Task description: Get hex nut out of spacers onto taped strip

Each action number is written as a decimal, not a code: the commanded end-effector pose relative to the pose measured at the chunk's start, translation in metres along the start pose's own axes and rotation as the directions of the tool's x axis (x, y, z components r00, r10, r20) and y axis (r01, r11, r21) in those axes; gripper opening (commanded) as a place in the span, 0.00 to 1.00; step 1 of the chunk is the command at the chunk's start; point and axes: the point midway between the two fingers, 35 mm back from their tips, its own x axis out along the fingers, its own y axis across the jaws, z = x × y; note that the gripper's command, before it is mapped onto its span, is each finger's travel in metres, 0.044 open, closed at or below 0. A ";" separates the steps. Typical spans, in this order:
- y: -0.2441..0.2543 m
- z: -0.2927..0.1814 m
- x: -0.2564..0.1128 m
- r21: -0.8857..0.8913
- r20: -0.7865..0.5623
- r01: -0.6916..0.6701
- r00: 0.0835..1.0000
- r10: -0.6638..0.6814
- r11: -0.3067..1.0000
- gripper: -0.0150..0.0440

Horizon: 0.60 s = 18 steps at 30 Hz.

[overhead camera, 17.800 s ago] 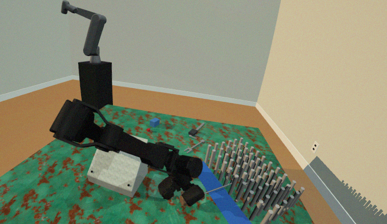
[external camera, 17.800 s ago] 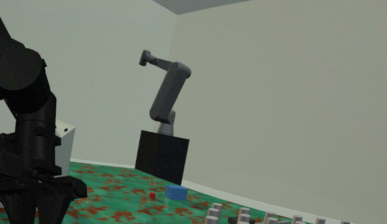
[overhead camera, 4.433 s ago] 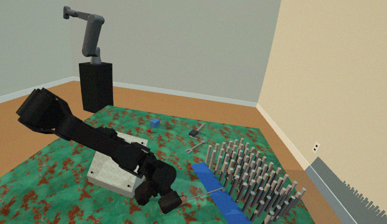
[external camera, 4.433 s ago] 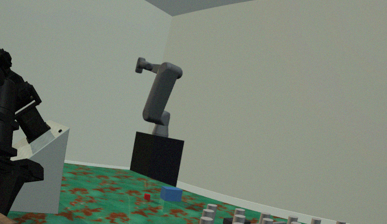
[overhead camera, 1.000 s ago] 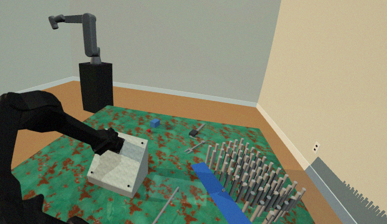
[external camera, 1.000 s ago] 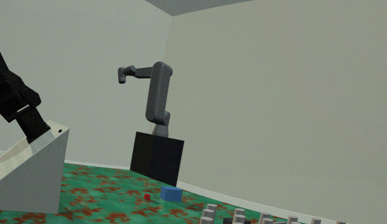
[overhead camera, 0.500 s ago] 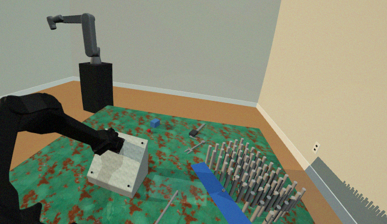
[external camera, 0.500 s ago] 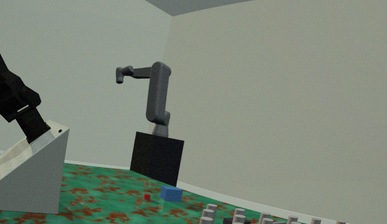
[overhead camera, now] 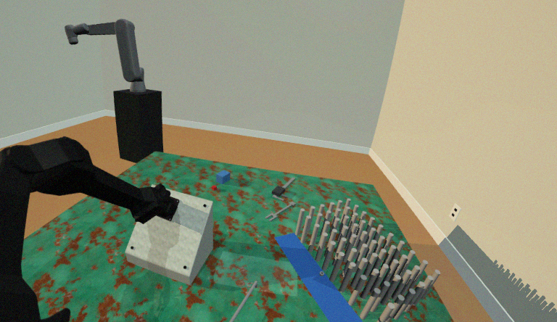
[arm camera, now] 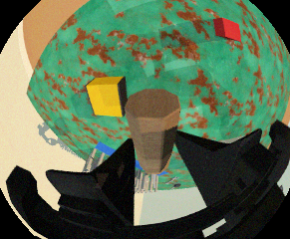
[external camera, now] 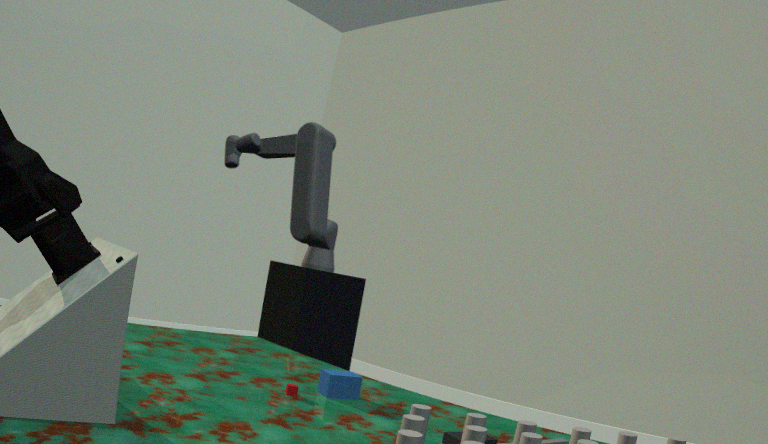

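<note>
The small nut [overhead camera: 321, 273] lies on the blue taped strip [overhead camera: 302, 257] [arm camera: 105, 147], near its spacer-side edge. The metal spacers [overhead camera: 300, 220] [external camera: 410, 436] [arm camera: 146, 183] stand in rows behind the strip. My gripper [arm camera: 153, 138] is shut on the brown handle [arm camera: 153, 112] of a tool; it is mostly outside the top and exterior views. A thin grey rod [overhead camera: 244, 301], apparently this tool's shaft, shows at the bottom of the top view, to the left of the strip. Its end appears apart from strip and nut. A forked tool [overhead camera: 280, 211] and a black-handled tool [overhead camera: 278, 190] lie left of the spacers.
My arm [overhead camera: 53, 167] rises from the white wedge [overhead camera: 164, 240] [external camera: 67, 360]. A blue block [overhead camera: 223, 176] [external camera: 339, 384] and a small red cube [overhead camera: 214, 187] [external camera: 291, 389] lie farther back. A yellow block [arm camera: 105, 98] shows in the wrist view. A grey arm [overhead camera: 127, 49] [external camera: 311, 184] stands behind the table.
</note>
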 end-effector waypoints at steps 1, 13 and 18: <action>0.000 -0.001 0.006 -0.006 -0.014 -0.002 1.000 0.002 1.000 0.25; -0.002 0.005 0.020 -0.007 -0.014 -0.001 1.000 0.001 1.000 0.25; -0.003 0.008 0.026 -0.007 -0.013 -0.001 1.000 0.001 1.000 0.25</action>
